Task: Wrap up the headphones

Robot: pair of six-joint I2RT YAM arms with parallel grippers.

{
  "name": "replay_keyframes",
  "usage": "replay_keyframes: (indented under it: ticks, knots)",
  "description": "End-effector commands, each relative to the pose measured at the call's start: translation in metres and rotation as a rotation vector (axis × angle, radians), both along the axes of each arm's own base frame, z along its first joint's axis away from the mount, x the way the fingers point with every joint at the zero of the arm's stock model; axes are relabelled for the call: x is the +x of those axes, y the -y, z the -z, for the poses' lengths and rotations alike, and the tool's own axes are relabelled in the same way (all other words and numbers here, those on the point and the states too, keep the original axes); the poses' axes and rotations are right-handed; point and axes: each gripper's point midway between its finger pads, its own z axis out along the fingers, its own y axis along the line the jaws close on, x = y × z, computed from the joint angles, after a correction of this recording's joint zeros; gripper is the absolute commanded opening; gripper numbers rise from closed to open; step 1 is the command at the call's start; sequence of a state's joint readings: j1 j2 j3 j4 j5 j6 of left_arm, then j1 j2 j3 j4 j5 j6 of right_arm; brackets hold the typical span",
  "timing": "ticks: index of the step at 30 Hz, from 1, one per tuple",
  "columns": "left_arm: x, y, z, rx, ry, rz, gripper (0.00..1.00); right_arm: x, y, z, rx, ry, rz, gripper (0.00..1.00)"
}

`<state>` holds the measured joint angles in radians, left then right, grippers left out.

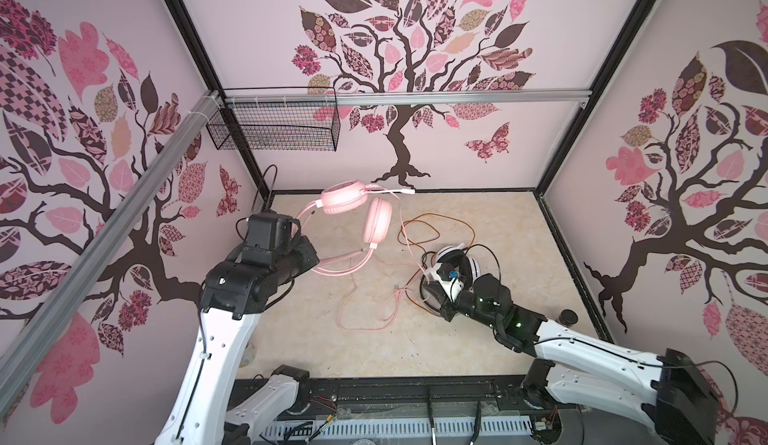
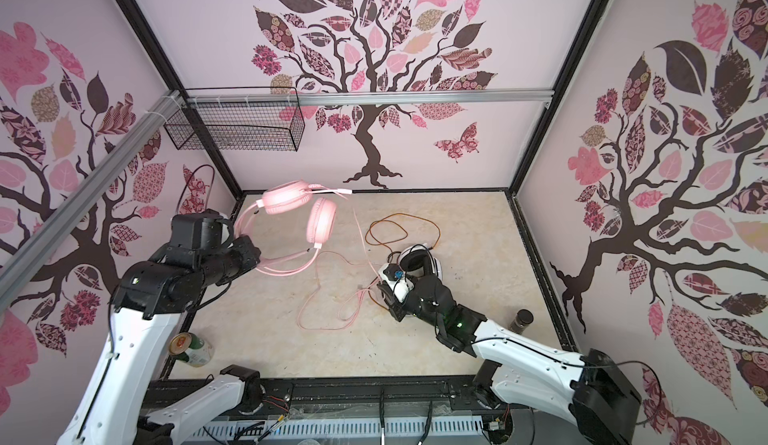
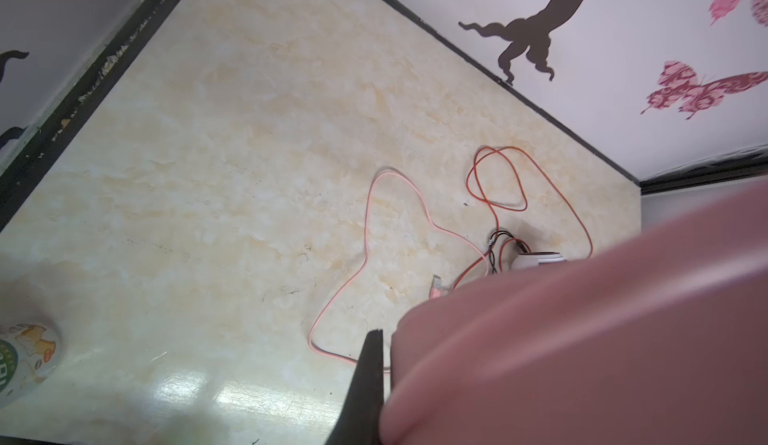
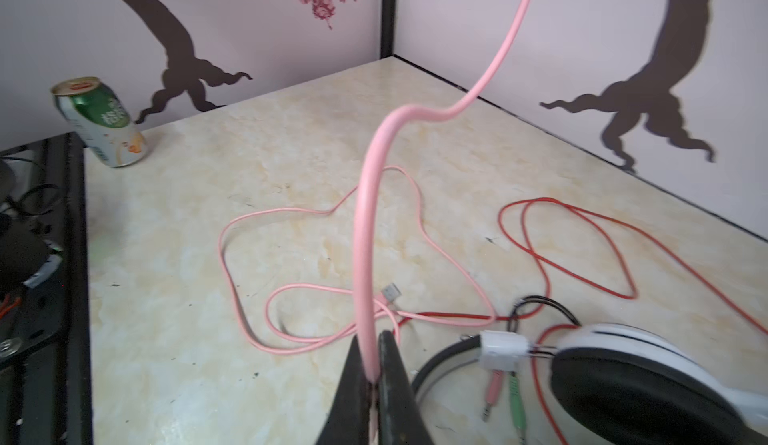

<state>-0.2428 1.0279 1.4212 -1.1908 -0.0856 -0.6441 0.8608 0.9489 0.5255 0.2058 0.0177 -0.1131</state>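
Shows as a cream marbled tabletop (image 1: 415, 339). Carries loose pink cable (image 4: 365, 231) loops mid-surface, orange-red cable (image 4: 453, 317) loops farther back, a white-and-black headset (image 4: 623, 384) beside them. Also bears a green can (image 2: 192, 347) at the near left corner, a dark cylinder (image 2: 524, 320) by the right edge.

Glossy marble-look tabletop (image 3: 249, 173), smooth plastic pink headphones (image 1: 345, 198), metal can (image 4: 99, 121)

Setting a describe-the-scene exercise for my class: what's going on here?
The left gripper holds the pink headset up by its band, off the table. The right gripper is shut on the pink cable, well above the table by the white headset. The rest of the pink cable and the red cable lie loose; nothing is wrapped yet.
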Motion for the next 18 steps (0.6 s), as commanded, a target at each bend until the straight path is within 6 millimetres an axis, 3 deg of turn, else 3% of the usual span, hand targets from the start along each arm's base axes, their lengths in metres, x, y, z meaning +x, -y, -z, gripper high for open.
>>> replay_keyframes:
  ticks: [1,6,12,15,18]
  knots:
    - [0.021,0.003,-0.009,0.018,0.105,0.024,0.0,0.007,0.035,-0.001,-0.198,-0.005,0.132,0.0]
    - [0.036,-0.007,0.019,0.12,0.044,-0.005,0.0,0.014,0.048,-0.027,-0.342,0.005,0.17,0.0]
    - [0.046,-0.031,0.037,0.261,-0.03,-0.091,0.0,0.024,0.071,-0.057,-0.503,0.085,0.252,0.0]
    - [0.049,-0.038,0.041,0.311,-0.051,-0.12,0.0,0.023,0.074,-0.07,-0.568,0.144,0.257,0.0]
    - [0.057,-0.032,0.049,0.321,-0.073,-0.083,0.0,0.016,0.062,-0.08,-0.64,0.239,0.218,0.0]
